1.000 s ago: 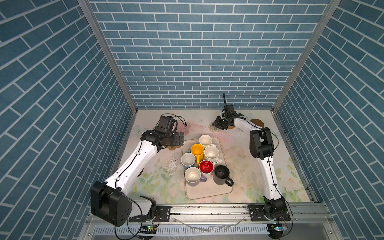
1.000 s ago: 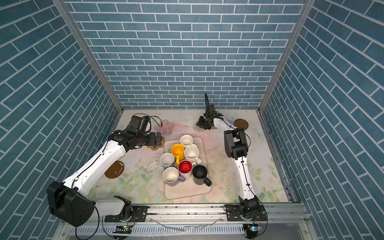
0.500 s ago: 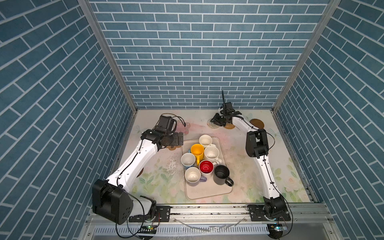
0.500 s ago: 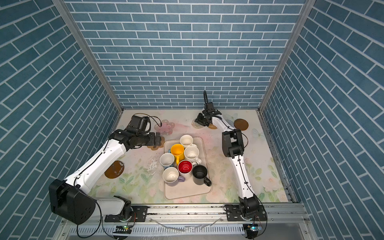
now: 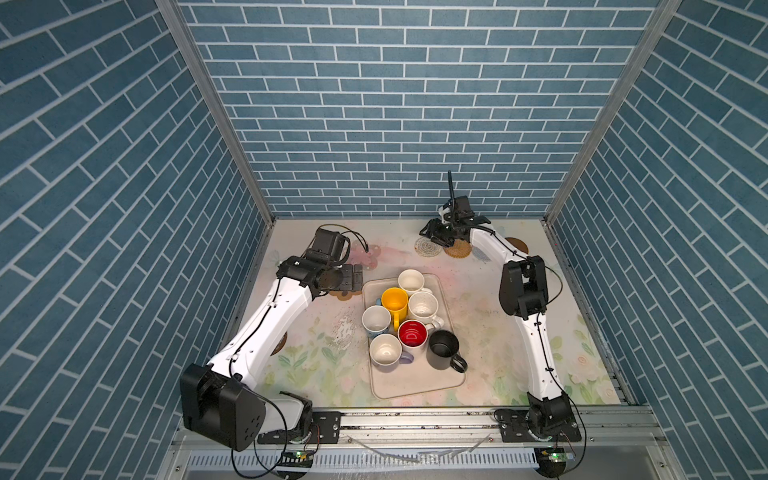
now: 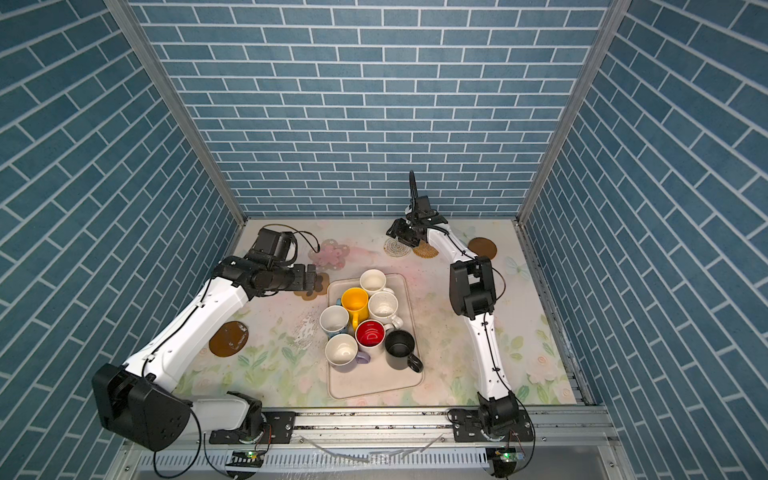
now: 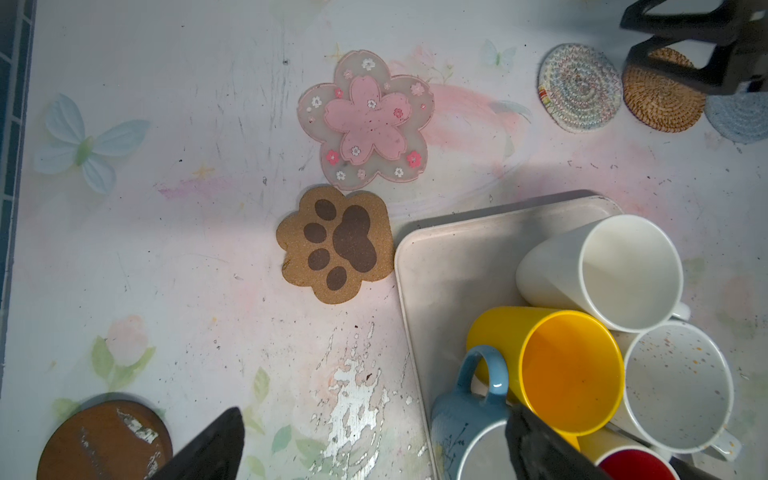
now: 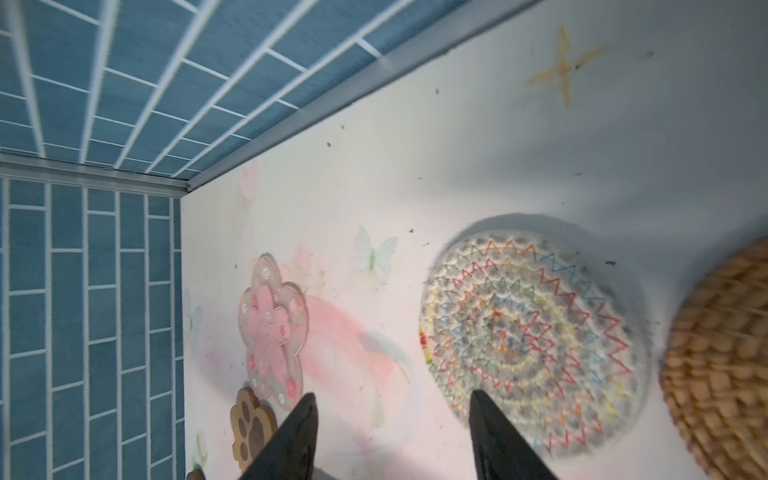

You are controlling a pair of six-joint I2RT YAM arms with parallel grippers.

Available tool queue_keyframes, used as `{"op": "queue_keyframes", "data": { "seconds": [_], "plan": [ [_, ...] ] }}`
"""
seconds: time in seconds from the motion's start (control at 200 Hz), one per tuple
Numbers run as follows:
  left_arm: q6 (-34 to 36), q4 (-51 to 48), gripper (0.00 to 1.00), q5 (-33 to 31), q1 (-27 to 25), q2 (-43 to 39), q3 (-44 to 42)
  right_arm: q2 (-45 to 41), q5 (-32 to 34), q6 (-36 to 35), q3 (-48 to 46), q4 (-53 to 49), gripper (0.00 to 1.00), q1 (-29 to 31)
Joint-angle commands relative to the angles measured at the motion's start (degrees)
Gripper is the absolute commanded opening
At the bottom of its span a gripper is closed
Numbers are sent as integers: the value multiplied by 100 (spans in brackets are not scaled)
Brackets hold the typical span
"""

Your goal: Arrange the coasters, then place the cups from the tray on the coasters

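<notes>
Seven cups, every one on the tray (image 5: 415, 384). I count a far cream-white cup (image 5: 411, 280), a speckled cream-white cup (image 5: 423, 306), a yellow cup (image 5: 394, 302), a light blue cup (image 5: 376, 321), a red-lined white cup (image 5: 412, 334), a lavender cup (image 5: 385, 350) and a black cup (image 5: 443, 350), all upright and packed close.

Seven coasters too, all lying flat on the tablecloth (image 6: 449, 299). The pink flower coaster (image 6: 330, 253) and brown paw coaster (image 7: 336, 249) sit just off the tray's far left corner. One brown disc (image 6: 228, 338) lies by my left arm, and the other brown disc (image 6: 482, 248) is far right. Along the back are the patterned round coaster (image 8: 532, 345), the rattan coaster (image 6: 426, 251) just beside it, and the pale blue knit coaster (image 7: 737, 120) next along.

My left gripper (image 7: 374, 411) is spread as wide as it goes, gripping nothing, by the tray's far left corner. One finger (image 7: 540, 449) crosses the light blue cup in the wrist view; contact I can't judge.

My right gripper (image 8: 392, 395) hangs at the back with its jaws partly apart and nothing between them. One finger (image 8: 494, 436) is over the patterned round coaster's edge.
</notes>
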Motion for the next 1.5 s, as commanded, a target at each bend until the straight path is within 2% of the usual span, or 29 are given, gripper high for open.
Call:
{"op": "queue_keyframes", "data": {
  "seconds": [0.0, 0.205, 0.365, 0.465, 0.695, 0.91, 1.215, 1.495],
  "plan": [
    [161, -298, 99, -53, 48, -54, 271, -946, 2, -268, -606, 342, 61, 45],
    [362, -547, 98, 25, 48, 440, 683, -2658, 201, -420, -2512, 1068, 66, 63],
    [445, -636, 86, 110, 48, 1094, 1114, -3833, 374, -534, -3877, 1415, 71, 67],
    [412, -607, 82, 174, 48, 1505, 1381, -4462, 515, -598, -4600, 1525, 72, 72],
    [375, -706, 84, -17, 48, 2048, 1797, -5461, 615, -728, -5664, 1566, 74, 72],
    [351, -723, 91, -299, 48, 2131, 1752, -5864, 528, -714, -6208, 1756, 75, 73],
    [361, -723, 96, -439, 65, 2409, 1934, -5965, 425, -781, -6478, 1830, 75, 61],
    [347, -520, 96, -86, 547, 2687, 2100, -5881, 406, -739, -6606, 1978, 75, 62]
  ]
}}
